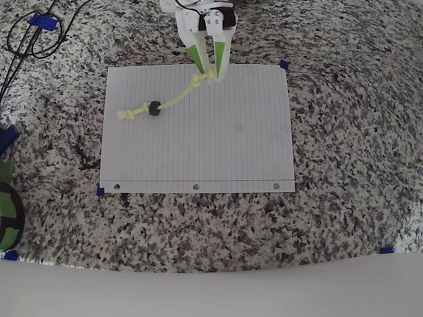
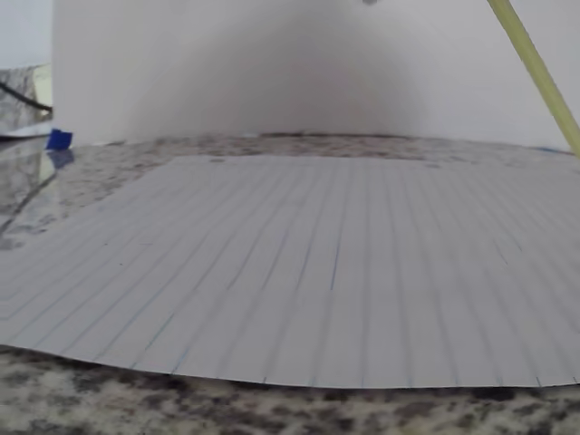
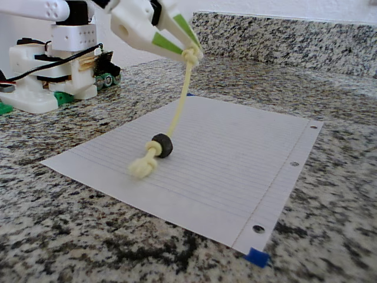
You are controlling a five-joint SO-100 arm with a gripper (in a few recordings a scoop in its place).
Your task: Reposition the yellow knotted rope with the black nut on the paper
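The jaws [image 3: 191,54] pinch the upper knot of the yellow knotted rope [image 3: 178,112], lifting that end so it can be dragged; the black nut [image 3: 162,145] and lower knot rest on the paper [image 3: 235,153], anchoring it on the worktop [image 3: 330,224]

A speckled granite counter [image 1: 344,165] fills the overhead view, with a white strip along its 6 o'clock edge. In the fixed view a granite backsplash [image 3: 294,38] rises toward 1 o'clock, a white wall [image 3: 283,7] above it. Light is soft and even, daylight-like.
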